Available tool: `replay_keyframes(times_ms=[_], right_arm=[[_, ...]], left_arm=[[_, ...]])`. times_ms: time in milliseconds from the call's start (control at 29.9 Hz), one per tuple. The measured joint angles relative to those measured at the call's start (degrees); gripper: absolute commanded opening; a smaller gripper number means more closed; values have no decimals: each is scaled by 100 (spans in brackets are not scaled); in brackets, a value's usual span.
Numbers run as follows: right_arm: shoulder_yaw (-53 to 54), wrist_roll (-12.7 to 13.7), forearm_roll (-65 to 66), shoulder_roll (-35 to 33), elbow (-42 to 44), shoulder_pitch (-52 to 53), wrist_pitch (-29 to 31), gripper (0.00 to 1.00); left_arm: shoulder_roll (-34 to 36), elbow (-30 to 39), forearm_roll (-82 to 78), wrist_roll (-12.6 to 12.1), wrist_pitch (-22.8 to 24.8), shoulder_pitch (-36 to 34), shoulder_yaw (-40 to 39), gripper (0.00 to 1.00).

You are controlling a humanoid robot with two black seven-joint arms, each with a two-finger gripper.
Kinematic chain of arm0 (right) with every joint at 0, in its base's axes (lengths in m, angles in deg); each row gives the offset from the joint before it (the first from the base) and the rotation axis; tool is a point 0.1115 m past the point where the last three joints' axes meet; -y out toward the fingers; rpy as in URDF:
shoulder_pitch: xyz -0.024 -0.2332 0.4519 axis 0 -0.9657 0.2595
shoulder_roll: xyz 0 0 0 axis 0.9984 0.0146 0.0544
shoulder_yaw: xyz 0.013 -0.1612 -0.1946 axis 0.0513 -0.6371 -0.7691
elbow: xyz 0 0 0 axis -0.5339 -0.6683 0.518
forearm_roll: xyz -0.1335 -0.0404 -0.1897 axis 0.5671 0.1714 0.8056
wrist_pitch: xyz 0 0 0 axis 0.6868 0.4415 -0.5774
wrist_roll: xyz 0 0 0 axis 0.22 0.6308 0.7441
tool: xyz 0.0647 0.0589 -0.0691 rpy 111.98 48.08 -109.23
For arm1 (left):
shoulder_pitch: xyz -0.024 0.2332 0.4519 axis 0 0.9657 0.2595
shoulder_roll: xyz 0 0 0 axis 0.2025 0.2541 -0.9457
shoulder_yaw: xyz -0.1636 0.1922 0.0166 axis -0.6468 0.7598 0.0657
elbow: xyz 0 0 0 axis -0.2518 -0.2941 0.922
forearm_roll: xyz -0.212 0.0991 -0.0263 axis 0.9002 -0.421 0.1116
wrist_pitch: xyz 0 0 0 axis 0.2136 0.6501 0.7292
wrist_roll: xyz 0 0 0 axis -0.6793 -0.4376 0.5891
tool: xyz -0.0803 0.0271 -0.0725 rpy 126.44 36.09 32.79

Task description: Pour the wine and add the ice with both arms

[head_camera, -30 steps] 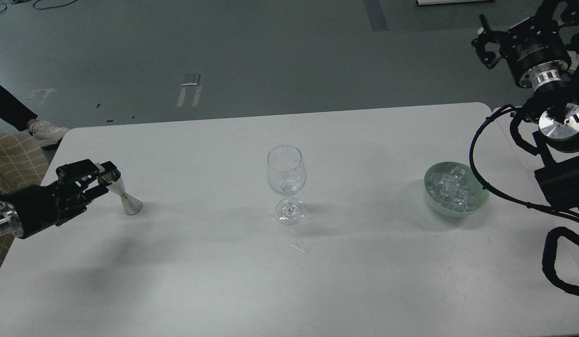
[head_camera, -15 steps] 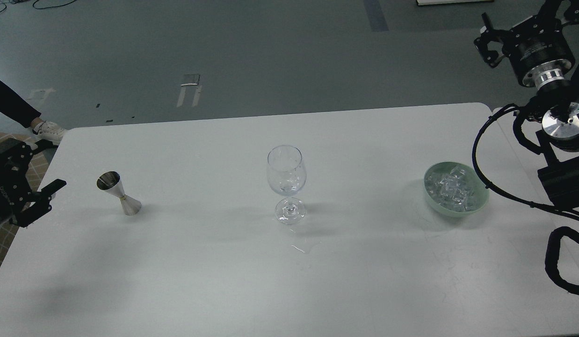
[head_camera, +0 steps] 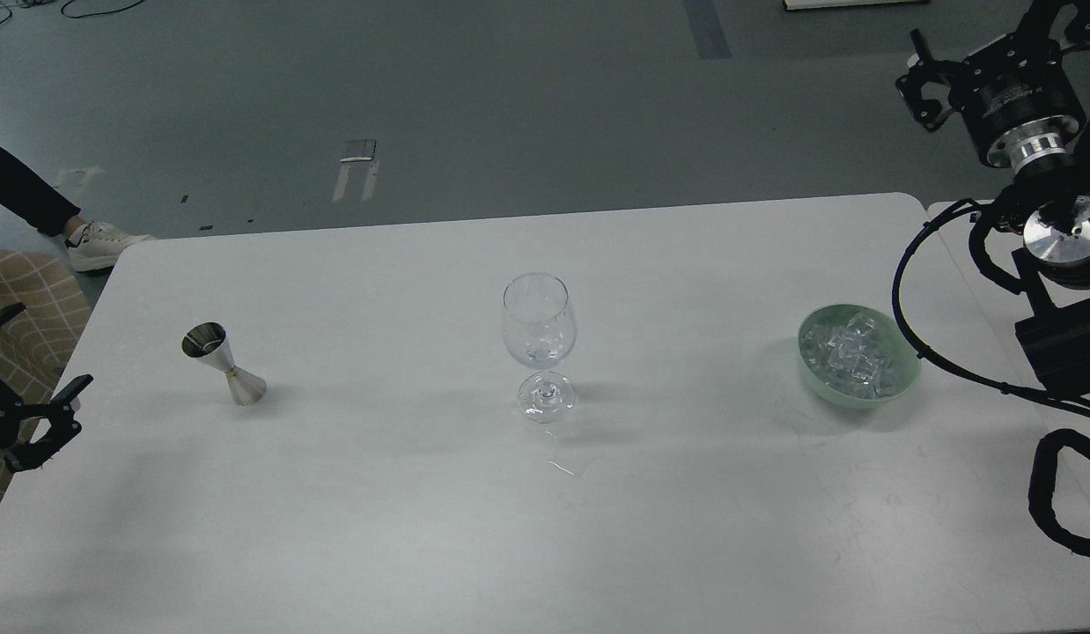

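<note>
A clear stemmed wine glass point(head_camera: 539, 330) stands at the table's middle, empty. Ice fills a pale green bowl point(head_camera: 811, 374) at the right. A steel jigger point(head_camera: 221, 361) stands upright at the left. My left gripper point(head_camera: 50, 348) is open and empty at the table's left edge, well left of the jigger. My right gripper point(head_camera: 913, 70) is open and empty, high beyond the table's far right corner, well above the bowl.
A small wet patch point(head_camera: 567, 467) lies on the white table point(head_camera: 404, 528) in front of the glass. A person's leg and white shoe point(head_camera: 100, 246) are at the far left beyond the table. My right arm's cable loop point(head_camera: 906, 291) hangs beside the bowl.
My left gripper let go of the jigger, opened and drew back left to the table's edge. The jigger stays standing. My right gripper stayed about where it was.
</note>
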Motion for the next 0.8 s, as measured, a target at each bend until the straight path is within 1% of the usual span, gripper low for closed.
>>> replay_keyframes(times_ms=[100, 234, 368, 435, 501, 602, 669, 702, 802], right_arm=[[-17, 0, 0, 0, 0, 0, 0, 100], [-40, 21, 0, 0, 1, -6, 0, 100], [-44, 95, 0, 0, 9, -14, -4, 100], [-45, 115, 0, 0, 12, -18, -5, 100], [-50, 121, 0, 0, 16, -30, -5, 100], [-60, 122, 4, 0, 17, -79, -5, 100], [-62, 127, 7, 0, 17, -97, -5, 100], [-61, 133, 8, -3, 17, -101, -5, 100], [-63, 170, 8, -54, 17, -106, -5, 100]], left_arm=[[-199, -9, 60, 16, 0, 253, -1, 96], [-493, -22, 72, 196, 0, 354, -15, 93], [-860, -18, 66, 615, 0, 392, -18, 90], [-949, 13, 54, 681, 0, 393, -15, 88], [-1010, 36, 54, 649, 0, 396, -6, 85], [-1150, 76, 59, 475, 0, 415, -1, 82], [-1265, 123, 83, 392, 0, 445, -1, 77], [-1303, 137, 110, 374, 0, 459, -2, 70], [-1376, 193, 218, 356, 0, 485, -8, 70]])
